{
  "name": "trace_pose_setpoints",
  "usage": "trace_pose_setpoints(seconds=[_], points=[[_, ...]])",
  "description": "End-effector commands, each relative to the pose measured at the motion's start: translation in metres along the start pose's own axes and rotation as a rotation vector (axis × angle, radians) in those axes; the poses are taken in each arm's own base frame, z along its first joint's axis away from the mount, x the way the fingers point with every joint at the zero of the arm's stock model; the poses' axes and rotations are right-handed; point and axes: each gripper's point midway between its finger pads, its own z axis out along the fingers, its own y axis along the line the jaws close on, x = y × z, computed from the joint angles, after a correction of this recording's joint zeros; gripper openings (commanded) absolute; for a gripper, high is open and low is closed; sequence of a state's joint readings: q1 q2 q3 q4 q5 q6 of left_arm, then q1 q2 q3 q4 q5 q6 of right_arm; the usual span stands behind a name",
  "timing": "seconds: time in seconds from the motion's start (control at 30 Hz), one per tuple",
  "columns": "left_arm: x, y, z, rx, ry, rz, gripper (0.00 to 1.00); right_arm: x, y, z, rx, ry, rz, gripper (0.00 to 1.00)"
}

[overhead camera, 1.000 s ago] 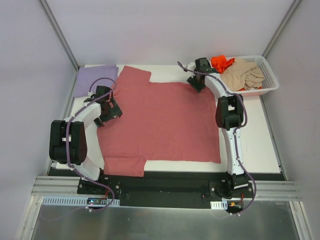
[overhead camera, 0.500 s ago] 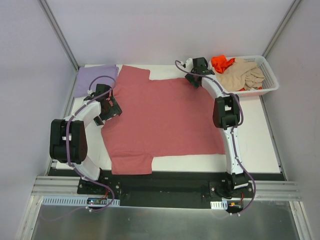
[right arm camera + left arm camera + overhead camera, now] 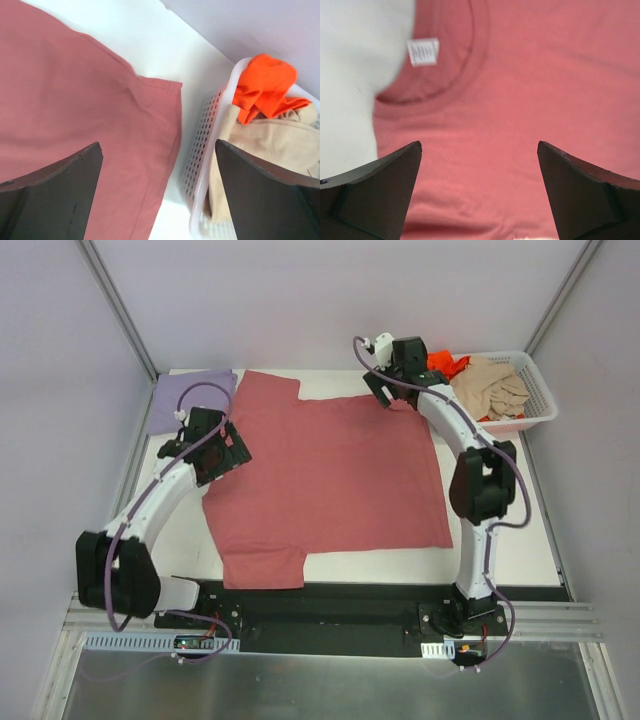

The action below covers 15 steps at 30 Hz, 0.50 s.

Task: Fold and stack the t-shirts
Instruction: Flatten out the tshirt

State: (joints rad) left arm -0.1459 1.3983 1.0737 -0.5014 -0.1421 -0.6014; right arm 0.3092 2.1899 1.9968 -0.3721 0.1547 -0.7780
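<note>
Left gripper [image 3: 479, 145] is spread above the collar [image 3: 451, 86] of the rose-red t-shirt [image 3: 330, 480], which is laid flat mid-table. Right gripper [image 3: 157, 144] is spread beside the mesh basket [image 3: 200, 150] at the far right corner, filled with an orange tee [image 3: 262, 87] and a beige tee [image 3: 272, 145].

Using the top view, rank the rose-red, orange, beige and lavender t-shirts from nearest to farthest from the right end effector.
From the right end effector:
1. Rose-red t-shirt: its far right corner lies just under the end effector.
2. Orange t-shirt: just to the right, at the left end of the basket.
3. Beige t-shirt: farther right, in the same basket.
4. Lavender t-shirt: across at the far left.
</note>
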Motion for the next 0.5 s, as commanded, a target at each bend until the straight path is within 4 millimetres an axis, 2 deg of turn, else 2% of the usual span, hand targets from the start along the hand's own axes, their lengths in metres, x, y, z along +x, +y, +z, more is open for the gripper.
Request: trace_pose_setpoints(seconds=[0.0,0.1,0.23,0.37,0.47], points=[[0.055,0.006,-0.024,0.015,0.067,0.016,0.99,-0.041,0.027,-0.091,-0.057,-0.134,0.201,0.97],[0.072,0.009,-0.020,0.011,0.108,0.024,0.99,-0.002,0.061,-0.116,-0.096,-0.053,0.390,0.97],[0.070,-0.005,-0.005,0.045,0.129,0.053,0.99,0.048,0.110,-0.135,-0.193,0.008,0.588,0.97],[0.067,-0.015,0.021,0.035,0.147,0.067,0.99,0.099,0.142,-0.127,-0.228,0.133,0.640,0.97],[0.061,-0.013,0.044,-0.024,0.162,0.070,0.99,0.132,0.154,-0.113,-0.205,0.253,0.654,0.97]])
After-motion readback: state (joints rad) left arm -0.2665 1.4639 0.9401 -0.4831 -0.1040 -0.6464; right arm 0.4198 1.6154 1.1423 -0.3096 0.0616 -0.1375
